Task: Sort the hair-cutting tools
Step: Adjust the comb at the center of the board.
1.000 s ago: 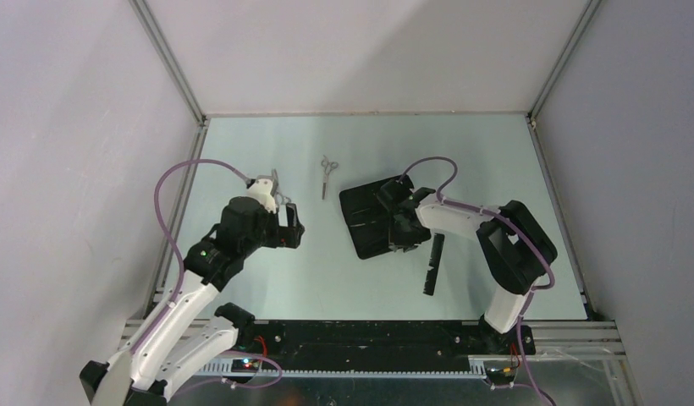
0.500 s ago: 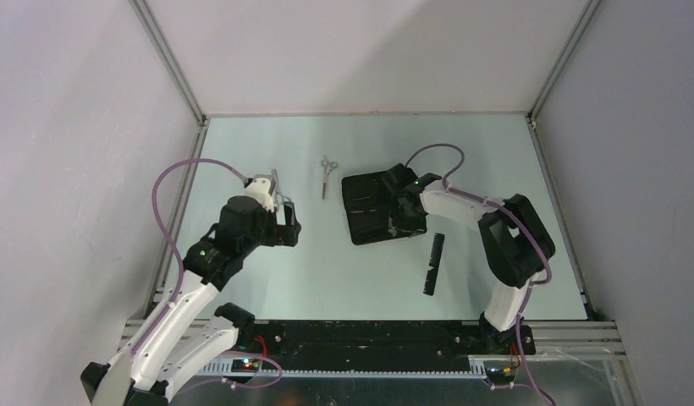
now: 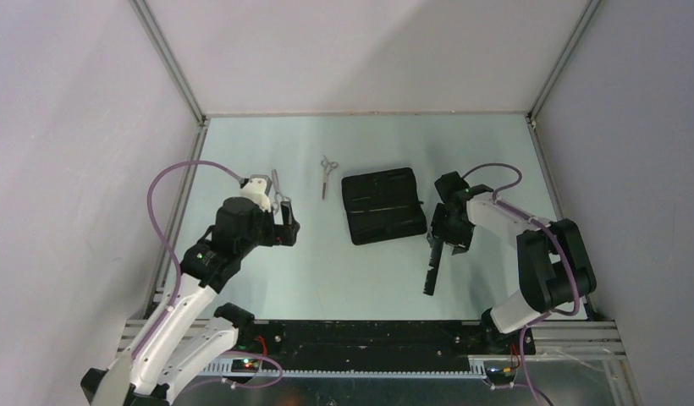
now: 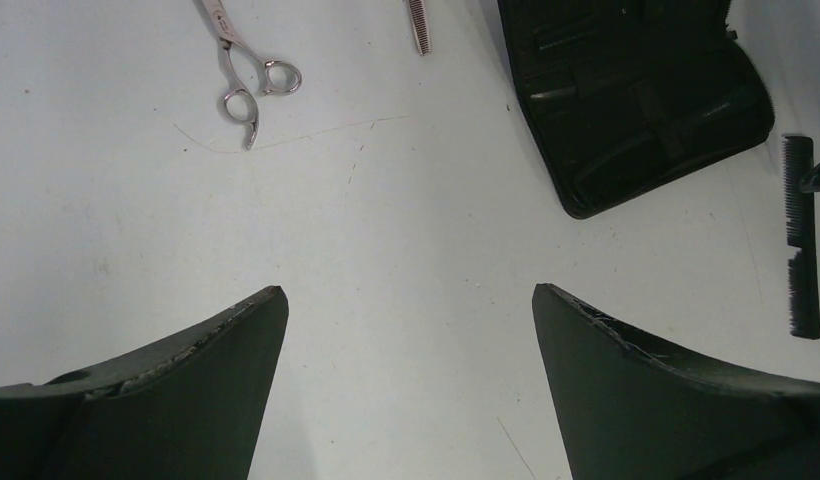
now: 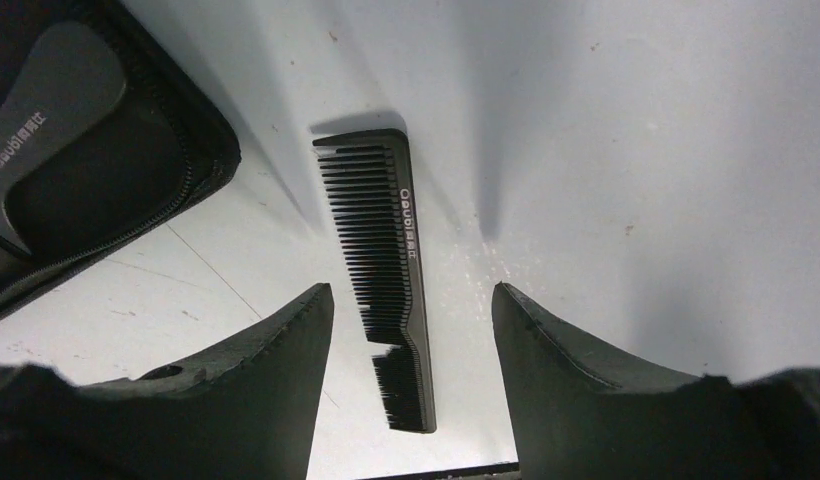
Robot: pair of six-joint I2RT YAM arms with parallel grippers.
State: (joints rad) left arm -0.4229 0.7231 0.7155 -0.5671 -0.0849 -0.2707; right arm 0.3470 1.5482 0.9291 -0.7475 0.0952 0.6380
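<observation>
Left gripper (image 4: 408,290): jaws wide apart above the table (image 4: 386,220). Near scissors (image 4: 244,75) lie just beyond it, far scissors (image 3: 327,174) to their right. The black pouch (image 3: 382,205) sits mid-table. The comb (image 5: 381,270) lies flat below the right gripper (image 5: 411,288), whose jaws are apart. I cannot read its white spine lettering for certain.
</observation>
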